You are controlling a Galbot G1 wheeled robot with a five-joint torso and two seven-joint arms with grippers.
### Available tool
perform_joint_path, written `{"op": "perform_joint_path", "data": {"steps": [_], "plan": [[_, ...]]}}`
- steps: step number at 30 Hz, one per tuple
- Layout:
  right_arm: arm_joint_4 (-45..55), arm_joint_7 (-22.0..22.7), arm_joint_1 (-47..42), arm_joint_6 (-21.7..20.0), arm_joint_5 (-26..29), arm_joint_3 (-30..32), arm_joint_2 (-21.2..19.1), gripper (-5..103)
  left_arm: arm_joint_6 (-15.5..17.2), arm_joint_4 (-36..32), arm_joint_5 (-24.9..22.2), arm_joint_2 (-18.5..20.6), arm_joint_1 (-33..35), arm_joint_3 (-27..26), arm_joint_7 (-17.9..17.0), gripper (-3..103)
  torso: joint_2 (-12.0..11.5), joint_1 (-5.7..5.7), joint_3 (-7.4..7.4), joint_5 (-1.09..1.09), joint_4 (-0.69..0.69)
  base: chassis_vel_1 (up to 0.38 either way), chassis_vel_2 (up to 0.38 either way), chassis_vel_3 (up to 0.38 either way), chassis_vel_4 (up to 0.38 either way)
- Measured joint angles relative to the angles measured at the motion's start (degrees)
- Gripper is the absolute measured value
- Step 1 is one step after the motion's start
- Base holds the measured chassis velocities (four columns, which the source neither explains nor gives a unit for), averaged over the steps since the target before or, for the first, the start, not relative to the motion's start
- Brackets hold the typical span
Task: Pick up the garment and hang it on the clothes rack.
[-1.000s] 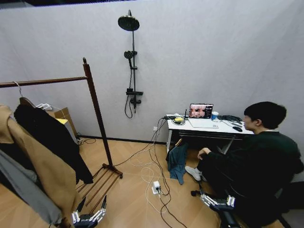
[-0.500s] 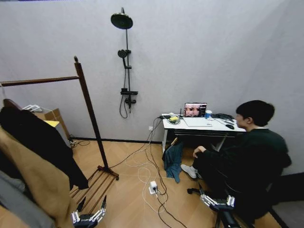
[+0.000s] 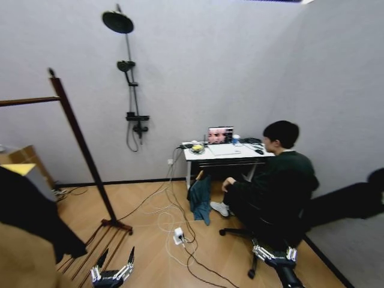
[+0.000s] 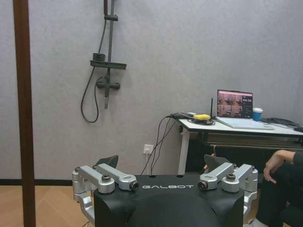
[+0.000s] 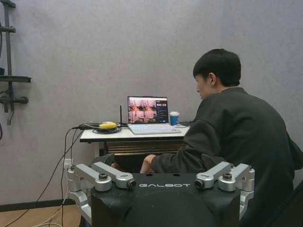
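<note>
Left gripper low at the bottom edge of the head view, fingers spread apart, nothing in it. Right gripper low at bottom right, parked in front of a seated person's chair, fingers likewise apart and empty.

Garment is the teal one on a hanger at the desk's left end; at the far left, a black coat hangs down below the clothes rack top bar, partly cut off by the frame edge, hanger hook out of view. Tan coat hangs in front of it, lower left corner.

Rack's dark post and slatted base stand on the wood floor, just ahead of the left gripper. Left wrist view has the same post close by, with the shower stand on the wall behind.
</note>
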Motion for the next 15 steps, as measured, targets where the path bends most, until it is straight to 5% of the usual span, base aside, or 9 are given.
{"op": "perform_joint_path", "data": {"steps": [15], "plan": [[0.0, 0.0, 0.0, 0.0, 0.0, 0.0, 0.0, 100, 0.0, 0.0, 0.0, 0.0, 0.0, 0.0, 0.0, 100, 1.2, 0.58, 0.58, -0.01, 0.06, -0.002, -0.004, -0.003, -0.002]]}}
